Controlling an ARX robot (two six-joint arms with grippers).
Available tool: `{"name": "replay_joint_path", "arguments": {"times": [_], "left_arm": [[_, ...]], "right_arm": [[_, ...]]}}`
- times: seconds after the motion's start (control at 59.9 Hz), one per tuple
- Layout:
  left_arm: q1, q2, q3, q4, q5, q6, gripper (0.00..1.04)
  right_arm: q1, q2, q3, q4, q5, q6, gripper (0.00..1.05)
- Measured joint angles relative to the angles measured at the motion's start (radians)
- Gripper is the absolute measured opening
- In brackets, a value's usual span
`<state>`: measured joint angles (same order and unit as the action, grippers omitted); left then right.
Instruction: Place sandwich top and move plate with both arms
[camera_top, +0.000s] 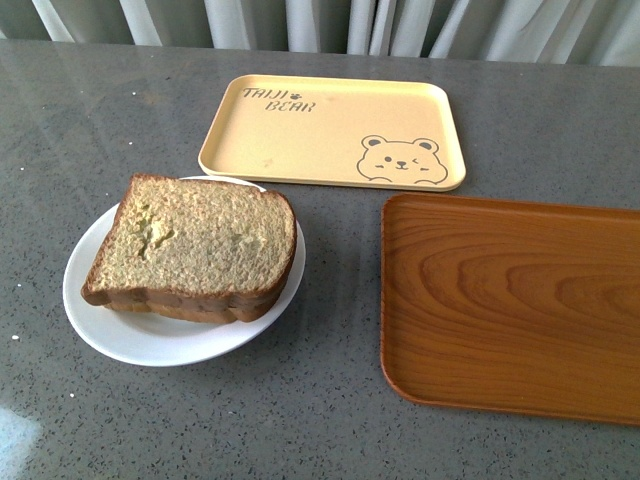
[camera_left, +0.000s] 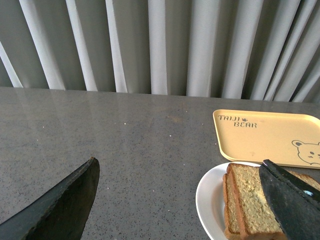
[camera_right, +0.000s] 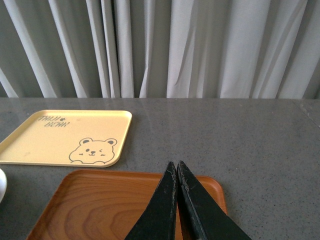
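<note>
The sandwich top (camera_top: 195, 238) lies flat on a lower slice (camera_top: 185, 305), their edges roughly matched. The stack sits on the plate (camera_top: 105, 330) — on the left half of the tabletop (camera_top: 330, 420), nearer its front edge than its far one. The bear tray (camera_top: 330, 130) lies beyond, toward the far edge by the curtain (camera_top: 300, 20), with its near left corner just beside the plate's rim. The wooden tray (camera_top: 510, 300) takes up the right side, apart from both. In its wrist view the left gripper (camera_left: 180, 161) is spread wide and holds nothing, with the plate next to one finger (camera_left: 287, 197). The right gripper (camera_right: 176, 164) is pressed together on nothing — its fingers show over the wooden tray.
</note>
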<state>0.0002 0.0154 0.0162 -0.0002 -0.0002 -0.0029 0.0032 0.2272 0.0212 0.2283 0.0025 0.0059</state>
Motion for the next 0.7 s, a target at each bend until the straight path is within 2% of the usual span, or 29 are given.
{"name": "replay_joint_path", "arguments": {"times": [0.217, 0.351, 0.702], "left_arm": [[0.0, 0.0, 0.0, 0.0, 0.0, 0.0, 0.96], [0.0, 0.0, 0.0, 0.0, 0.0, 0.0, 0.96], [0.0, 0.0, 0.0, 0.0, 0.0, 0.0, 0.96]], "right_arm": [[0.0, -0.048, 0.0, -0.049, 0.0, 0.0, 0.02], [0.0, -0.196, 0.001, -0.217, -0.002, 0.0, 0.02], [0.0, -0.221, 0.001, -0.226, -0.002, -0.002, 0.03]]}}
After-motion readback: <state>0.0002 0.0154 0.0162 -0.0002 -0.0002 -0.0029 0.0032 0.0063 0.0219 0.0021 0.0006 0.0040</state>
